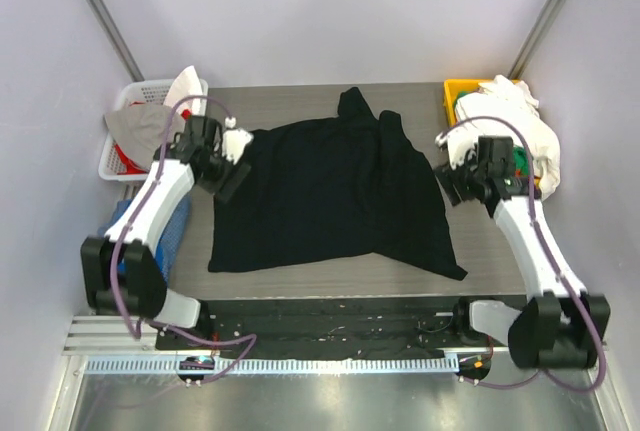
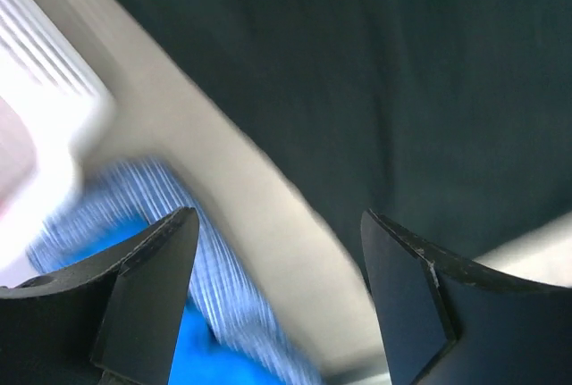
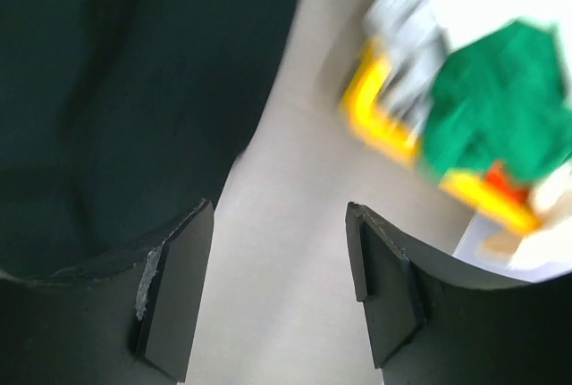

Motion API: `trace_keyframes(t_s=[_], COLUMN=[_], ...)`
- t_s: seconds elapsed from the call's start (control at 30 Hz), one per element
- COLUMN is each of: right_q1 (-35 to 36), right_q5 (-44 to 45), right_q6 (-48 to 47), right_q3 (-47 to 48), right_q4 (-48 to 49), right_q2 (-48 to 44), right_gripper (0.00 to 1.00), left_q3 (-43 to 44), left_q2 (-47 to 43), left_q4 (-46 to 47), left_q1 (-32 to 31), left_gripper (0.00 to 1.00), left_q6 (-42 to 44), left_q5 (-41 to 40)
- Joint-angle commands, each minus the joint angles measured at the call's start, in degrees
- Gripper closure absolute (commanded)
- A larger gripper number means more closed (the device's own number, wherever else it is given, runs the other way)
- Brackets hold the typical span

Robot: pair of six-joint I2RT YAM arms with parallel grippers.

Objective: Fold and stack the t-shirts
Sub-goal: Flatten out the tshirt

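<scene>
Now | black t-shirt [image 1: 330, 201]: one, spread on table [image 1: 300, 281] | left end effector [image 2: 279, 215]: released | right end effector [image 3: 280, 206]: released

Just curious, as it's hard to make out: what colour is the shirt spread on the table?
The shirt is plain black, clearest from the top camera.

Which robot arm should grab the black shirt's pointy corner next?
Probably the right one. The black t-shirt has a pointy corner on that arm's side, and the right tool is open and empty. The left tool sits across the whole shirt.
</scene>
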Motion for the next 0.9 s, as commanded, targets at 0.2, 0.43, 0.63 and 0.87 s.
trace_keyframes(t_s=[0.2,0.43,0.63,0.87], right_q1=[0.3,1.3,4.0,4.9], right_q5=[3.7,2.2,-2.2,-8.1], right_q6=[11.3,12.2,13.0,14.2], right_q3=[26.4,41.3,48.4,51.1], right_q4=[29.5,29.4,28.0,26.7], right_q2=[33.0,49.3,58.7,64.5], right_gripper=[0.32,0.31,0.31,0.37], left_q3=[23.2,27.7,28.0,28.3], left_q2=[25.2,31.8,34.5,35.8], left_q4=[14.8,17.4,19.1,19.3], left_q1=[-0.2,-1.1,-2.2,-2.8], left_gripper=[0.21,0.20,0.19,0.19], left_q6=[-8.4,-7.9,-5.7,-3.9], left_q5=[-1.1,-1.0,-2.5,-5.5])
